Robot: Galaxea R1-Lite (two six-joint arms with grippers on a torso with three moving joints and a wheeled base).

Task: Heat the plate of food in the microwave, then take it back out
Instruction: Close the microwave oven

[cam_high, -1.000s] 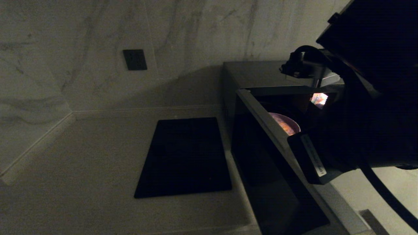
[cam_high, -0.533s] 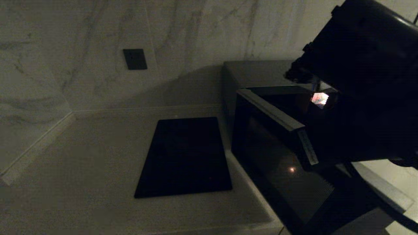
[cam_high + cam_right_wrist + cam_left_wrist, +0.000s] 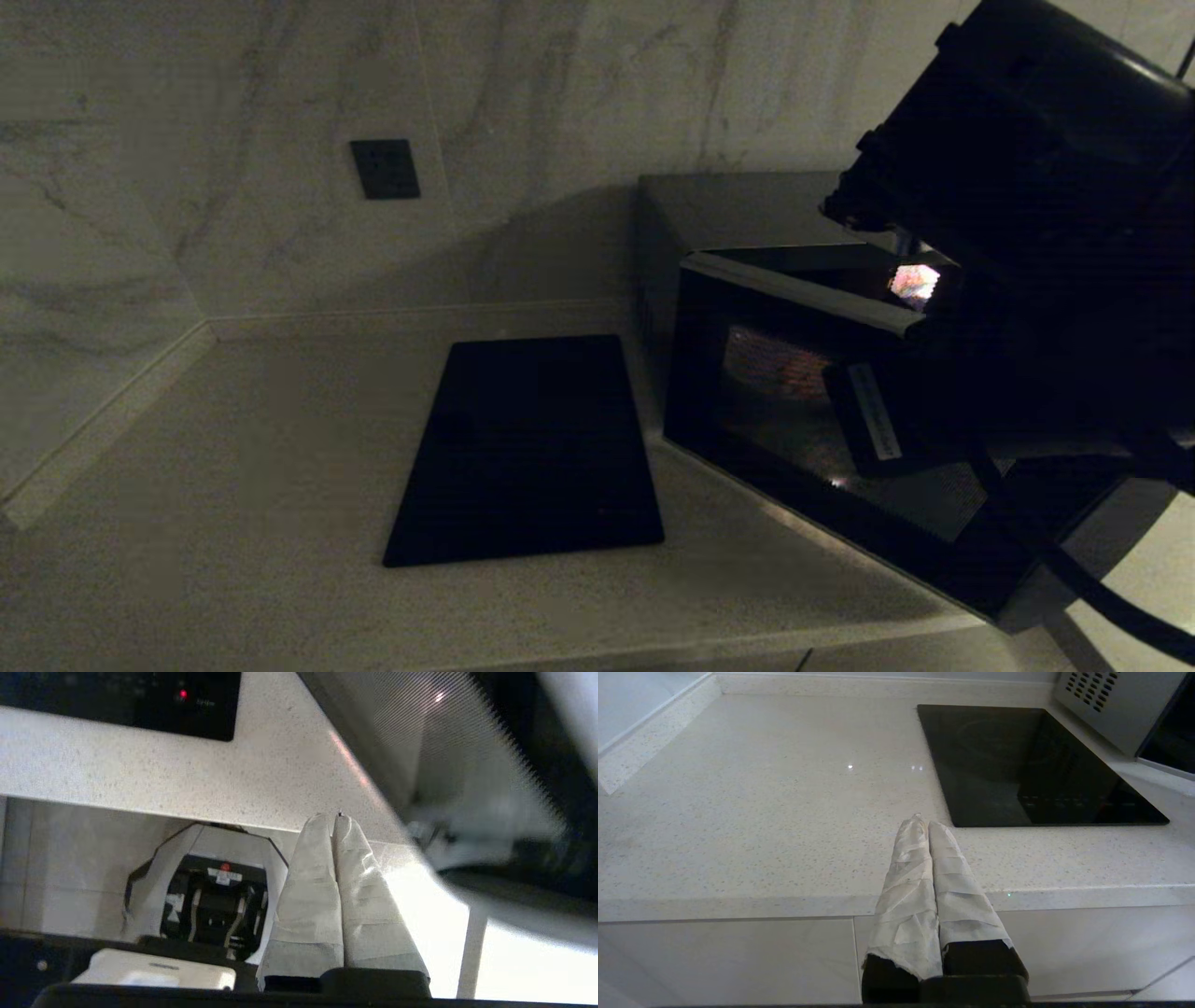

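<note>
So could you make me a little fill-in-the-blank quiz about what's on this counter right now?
1. The microwave door is not fully shut; it stands partly ____.
2. The flat black panel lies on the counter to the ____ of the microwave in the head view.
3. The left gripper hovers near the counter edge with its jaws ____.
4. The right gripper, by the microwave door, holds ____.

Missing words: open; left; shut; nothing
</note>
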